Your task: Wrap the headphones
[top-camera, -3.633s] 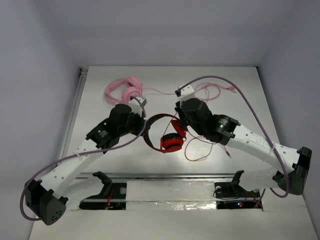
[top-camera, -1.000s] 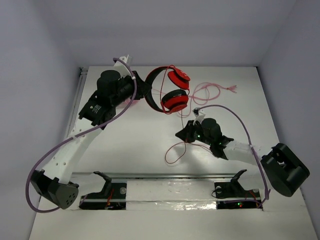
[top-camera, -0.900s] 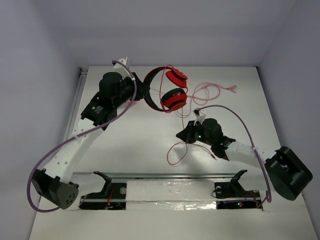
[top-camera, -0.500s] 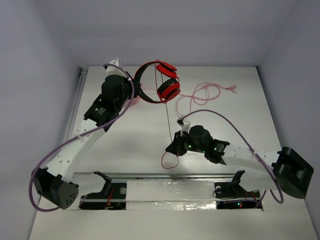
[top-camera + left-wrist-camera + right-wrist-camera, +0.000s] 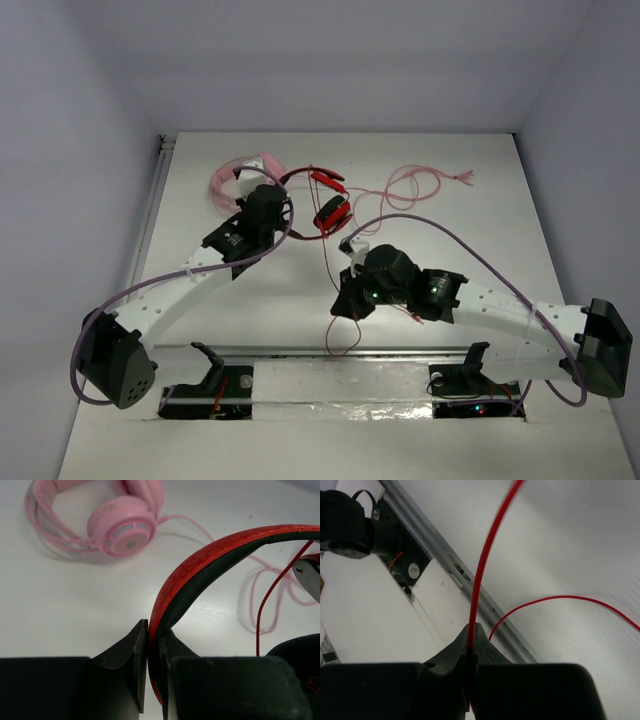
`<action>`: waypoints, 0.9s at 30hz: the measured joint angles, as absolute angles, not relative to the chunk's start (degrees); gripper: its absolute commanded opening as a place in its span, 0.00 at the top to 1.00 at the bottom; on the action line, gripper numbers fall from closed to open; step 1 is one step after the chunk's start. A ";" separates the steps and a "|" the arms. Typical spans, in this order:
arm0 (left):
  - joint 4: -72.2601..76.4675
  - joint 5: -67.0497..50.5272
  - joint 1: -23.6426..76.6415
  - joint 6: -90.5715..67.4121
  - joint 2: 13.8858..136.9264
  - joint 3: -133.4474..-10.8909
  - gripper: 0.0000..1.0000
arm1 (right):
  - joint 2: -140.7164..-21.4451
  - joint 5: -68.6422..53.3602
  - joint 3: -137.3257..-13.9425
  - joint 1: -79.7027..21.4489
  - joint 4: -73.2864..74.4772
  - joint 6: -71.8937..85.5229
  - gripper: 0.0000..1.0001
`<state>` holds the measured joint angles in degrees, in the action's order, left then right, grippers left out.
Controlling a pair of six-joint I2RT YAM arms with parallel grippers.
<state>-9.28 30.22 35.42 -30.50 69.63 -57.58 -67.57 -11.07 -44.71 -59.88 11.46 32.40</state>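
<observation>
The headphones [image 5: 328, 212] hang at the table's middle back, red cups folded close together. My left gripper [image 5: 278, 200] is shut on their red-and-black headband [image 5: 210, 562], which rises from between the jaws in the left wrist view [image 5: 153, 632]. A thin red cable [image 5: 326, 262] runs from the cups toward the near edge. My right gripper [image 5: 343, 303] is shut on that cable, which stands up out of its closed fingertips [image 5: 471, 630] in the right wrist view. Past the grip, the cable [image 5: 560, 600] loops loose over the table near the rail.
Pink headphones [image 5: 238, 177] [image 5: 120, 525] lie just left of and behind my left gripper. Their pink cable [image 5: 420, 182] sprawls across the back right. A metal rail [image 5: 300, 350] [image 5: 465, 575] and two black mounts [image 5: 205, 360] line the near edge.
My left arm has lowered the headphones from high at the back down toward the table's middle. My right gripper has drawn the red cable left and toward the near edge.
</observation>
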 measured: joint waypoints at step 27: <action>-29.04 21.56 53.63 -15.84 72.07 -55.72 1.00 | -69.95 18.24 -67.48 -60.42 39.44 16.10 1.00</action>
<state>-29.04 21.56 53.63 -15.84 72.07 -55.72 -69.95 18.24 -67.48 -60.42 39.44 16.10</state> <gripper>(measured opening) 0.076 0.029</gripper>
